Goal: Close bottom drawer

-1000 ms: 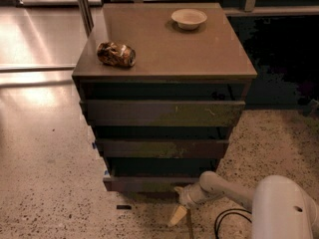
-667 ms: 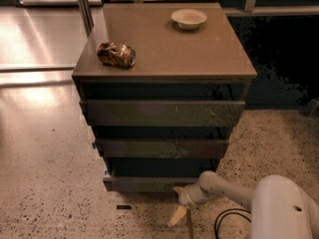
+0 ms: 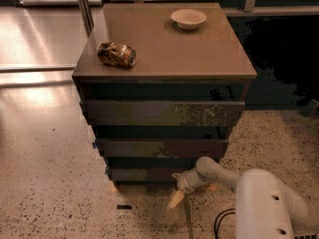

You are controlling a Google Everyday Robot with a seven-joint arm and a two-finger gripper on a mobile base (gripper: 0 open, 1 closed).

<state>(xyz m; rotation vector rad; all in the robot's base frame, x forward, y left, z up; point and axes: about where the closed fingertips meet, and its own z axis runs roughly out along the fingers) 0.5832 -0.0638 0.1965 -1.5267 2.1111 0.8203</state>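
Note:
The dark brown cabinet [image 3: 164, 44] has three drawers. The bottom drawer [image 3: 142, 175] is the lowest one, with a plain dark front just above the floor. It sits nearly in line with the middle drawer front [image 3: 159, 149], and little of its inside shows. My gripper [image 3: 180, 185] is at the end of the white arm [image 3: 224, 176] that reaches in from the lower right. It is low, against the right part of the bottom drawer's front. A pale fingertip [image 3: 175, 199] points down toward the floor.
A crumpled snack bag [image 3: 115, 54] and a white bowl [image 3: 189, 18] lie on the cabinet top. The top drawer front [image 3: 164, 113] has pale scratch marks. The speckled floor [image 3: 50, 183] surrounds the cabinet. A black cable [image 3: 223, 218] lies near my base. A metal pole [image 3: 82, 6] stands behind left.
My gripper has moved forward toward the cabinet, and the bottom drawer has slid inward from sticking out further.

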